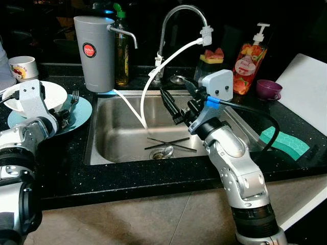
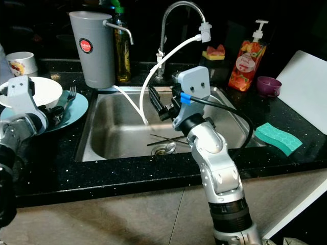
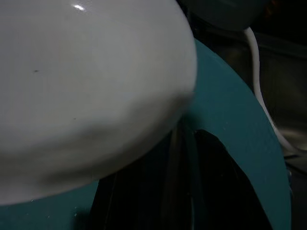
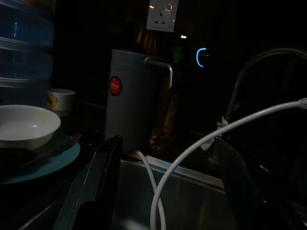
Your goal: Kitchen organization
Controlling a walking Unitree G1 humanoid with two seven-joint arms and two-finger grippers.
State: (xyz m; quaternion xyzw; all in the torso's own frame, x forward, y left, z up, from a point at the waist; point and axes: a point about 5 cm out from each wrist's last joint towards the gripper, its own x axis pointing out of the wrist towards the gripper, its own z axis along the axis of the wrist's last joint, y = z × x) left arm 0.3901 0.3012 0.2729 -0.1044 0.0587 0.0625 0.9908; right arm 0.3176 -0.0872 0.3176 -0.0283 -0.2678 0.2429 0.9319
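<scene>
Right gripper (image 1: 176,104) held over the stainless steel sink (image 1: 122,135), black fingers spread apart and empty, just beside the white hose (image 1: 148,87) curving down from the chrome tap (image 1: 176,20). Thin dark utensils (image 1: 168,144) crossed near the basin drain, open metal around them. Left gripper (image 1: 61,116) at the counter's left edge against the teal plate (image 1: 82,109) under the white bowl (image 1: 13,102); finger state not discernible. Pressed close in the left wrist view, the bowl. Green sponge (image 2: 275,138) near the counter's right front edge.

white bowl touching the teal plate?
Touching. Left eye view shows the white bowl resting on the teal plate; left wrist view shows no gap between them.
</scene>
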